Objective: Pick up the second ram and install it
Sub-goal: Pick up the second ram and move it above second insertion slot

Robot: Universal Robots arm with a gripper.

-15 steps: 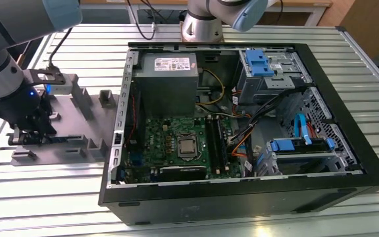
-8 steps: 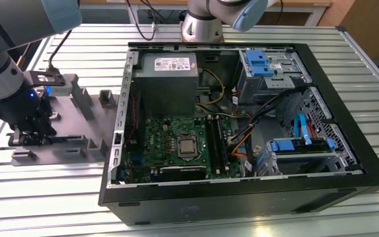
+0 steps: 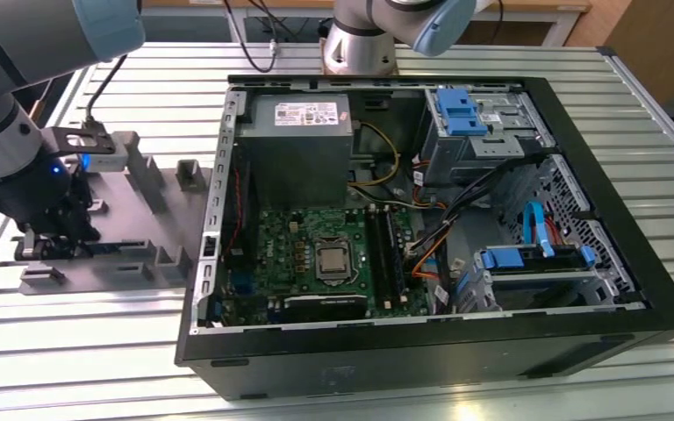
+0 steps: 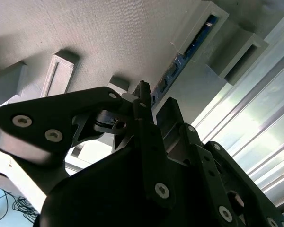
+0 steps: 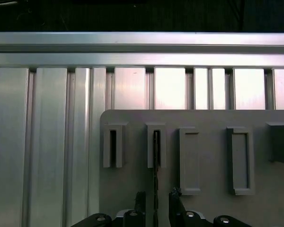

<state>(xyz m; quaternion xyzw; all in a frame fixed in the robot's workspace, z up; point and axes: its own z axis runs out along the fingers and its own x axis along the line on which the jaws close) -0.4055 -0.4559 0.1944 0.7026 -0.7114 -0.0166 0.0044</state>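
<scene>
The second ram [image 4: 181, 60] is a thin blue board standing on edge in a slot of the grey fixture [image 4: 109, 38]. In the first wrist view the ram [image 5: 156, 146] shows edge-on as a dark line running from its slot down between my fingers. My gripper [image 5: 156, 202] is open and straddles the ram, with a finger [image 5: 140, 201] on one side and a small gap on each side. In the second wrist view the gripper [image 4: 155, 101] sits low over the same stick. In the exterior view the gripper [image 3: 50, 244] is down on the fixture [image 3: 138, 254] at the exterior view's left.
An open black computer case [image 3: 618, 307] lies to the exterior view's right of the fixture, holding a green motherboard [image 3: 302, 250], a grey power supply [image 3: 296, 132], blue drive cages [image 3: 466, 110] and loose cables. Everything rests on a slatted aluminium table [image 3: 68, 333].
</scene>
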